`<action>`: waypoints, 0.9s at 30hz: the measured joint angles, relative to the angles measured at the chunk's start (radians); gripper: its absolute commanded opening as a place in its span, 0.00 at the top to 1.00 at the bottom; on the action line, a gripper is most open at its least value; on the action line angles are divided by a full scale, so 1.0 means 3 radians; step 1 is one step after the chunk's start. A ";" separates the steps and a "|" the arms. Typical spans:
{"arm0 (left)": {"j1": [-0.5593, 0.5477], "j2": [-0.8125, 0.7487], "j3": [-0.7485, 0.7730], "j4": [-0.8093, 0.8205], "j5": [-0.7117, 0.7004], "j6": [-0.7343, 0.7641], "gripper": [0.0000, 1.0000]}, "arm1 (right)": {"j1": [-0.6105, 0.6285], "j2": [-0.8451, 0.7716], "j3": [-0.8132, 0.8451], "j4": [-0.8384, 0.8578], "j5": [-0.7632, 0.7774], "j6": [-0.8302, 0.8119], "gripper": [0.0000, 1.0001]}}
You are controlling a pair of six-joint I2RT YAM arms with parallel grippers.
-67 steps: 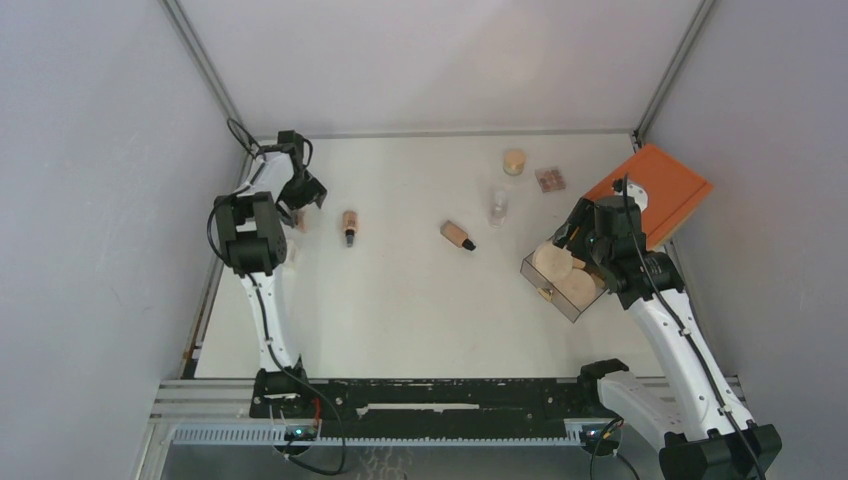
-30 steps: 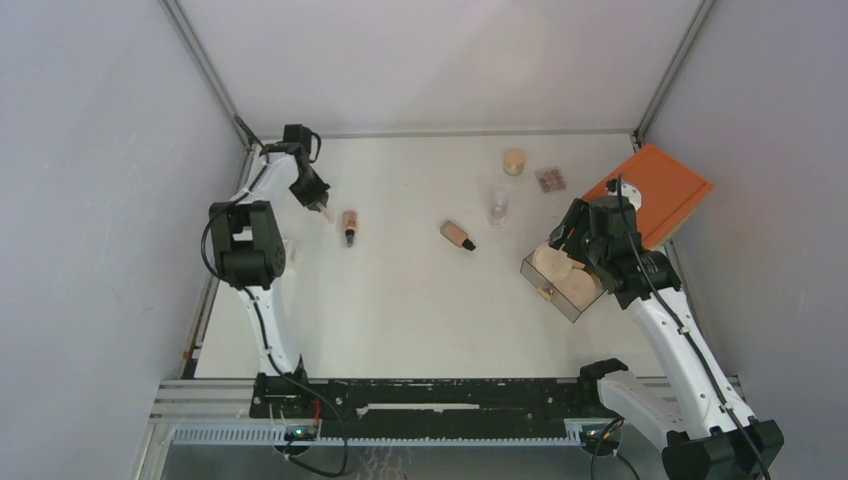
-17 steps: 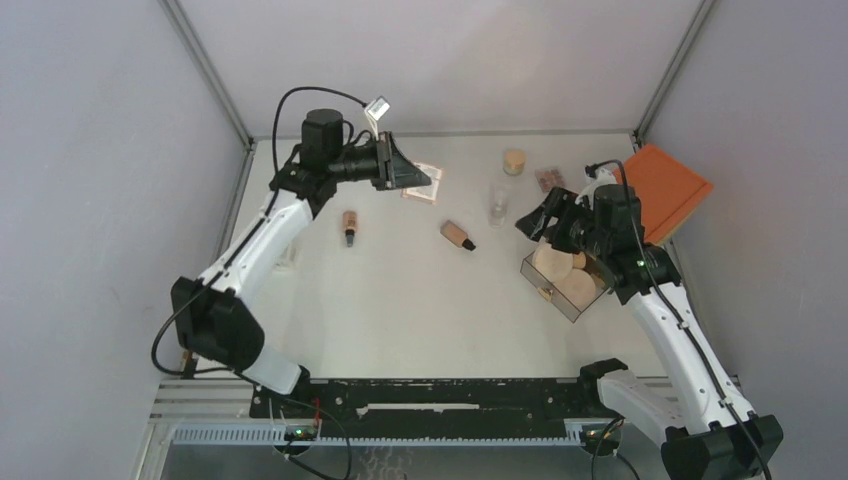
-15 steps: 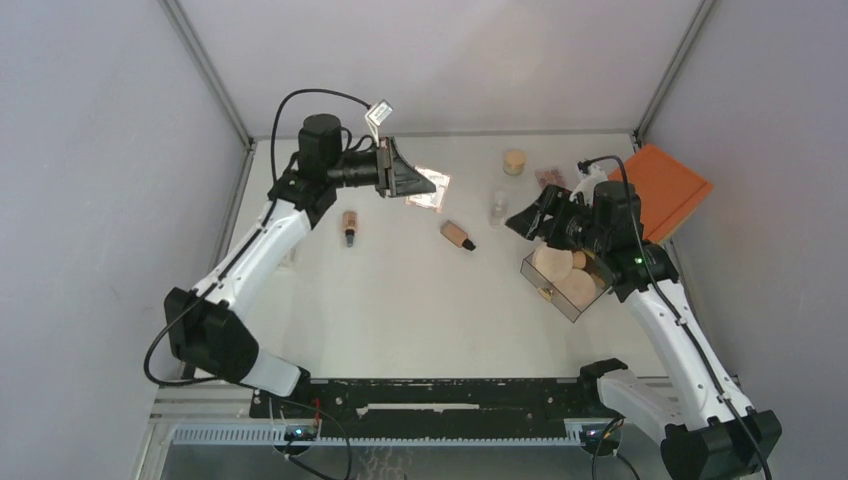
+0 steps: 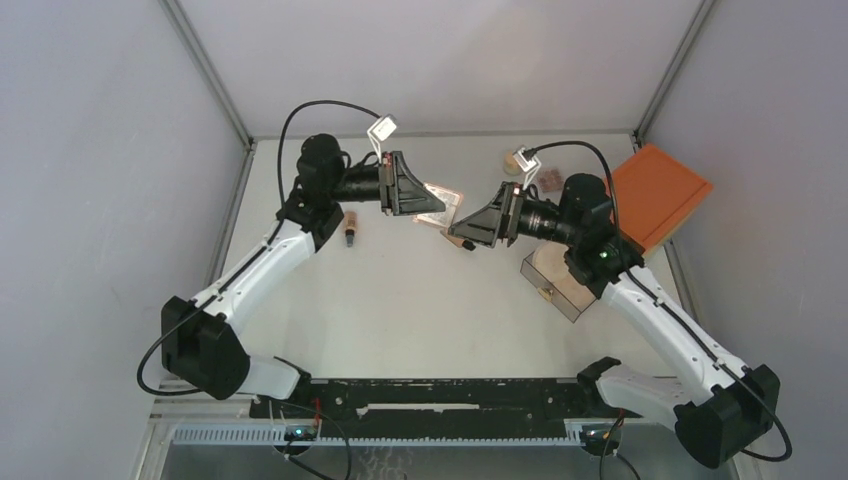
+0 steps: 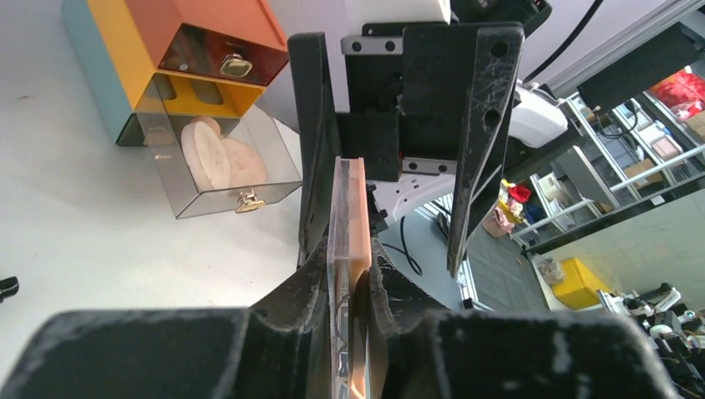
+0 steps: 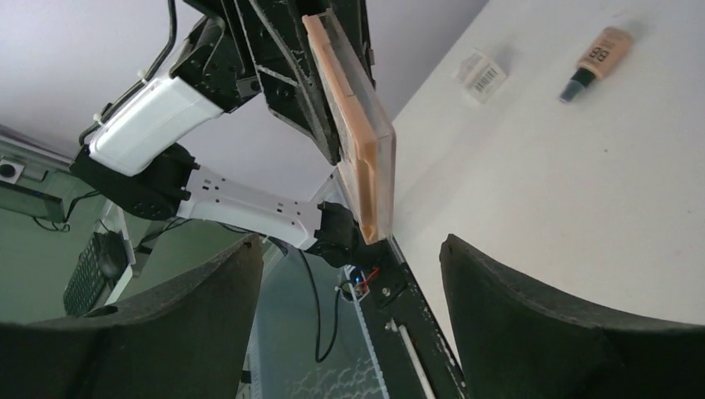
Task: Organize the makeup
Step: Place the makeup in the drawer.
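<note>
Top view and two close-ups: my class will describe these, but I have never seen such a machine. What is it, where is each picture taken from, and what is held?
Two robot arms stand at a table's near edge. The wide picture looks down from above; the other two come from wrist cameras. The left gripper pinches a flat palette; the right gripper faces it, open. On the table lie a peach bottle, a tan disc and an orange-topped drawer box, one drawer pulled out.

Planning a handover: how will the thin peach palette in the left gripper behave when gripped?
Probably stiff: the palette juts straight out, pinched only at one end by the left gripper. Its clear glossy face looks slippery. Thin, so likely light.
</note>
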 measured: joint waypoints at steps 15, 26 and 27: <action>-0.0019 -0.0031 -0.0142 0.0702 0.0022 -0.0530 0.75 | 0.0234 0.0262 -0.0010 0.0678 0.0109 0.0310 0.96; -0.0022 -0.0008 -0.0151 0.0401 -0.0074 -0.0444 0.00 | 0.0104 -0.0370 -0.0060 -0.0233 0.0668 0.0111 1.00; -0.0008 -0.0004 -0.0148 0.0312 -0.0108 -0.0365 0.00 | 0.0038 -0.0502 -0.0060 -0.0417 0.0765 0.0083 1.00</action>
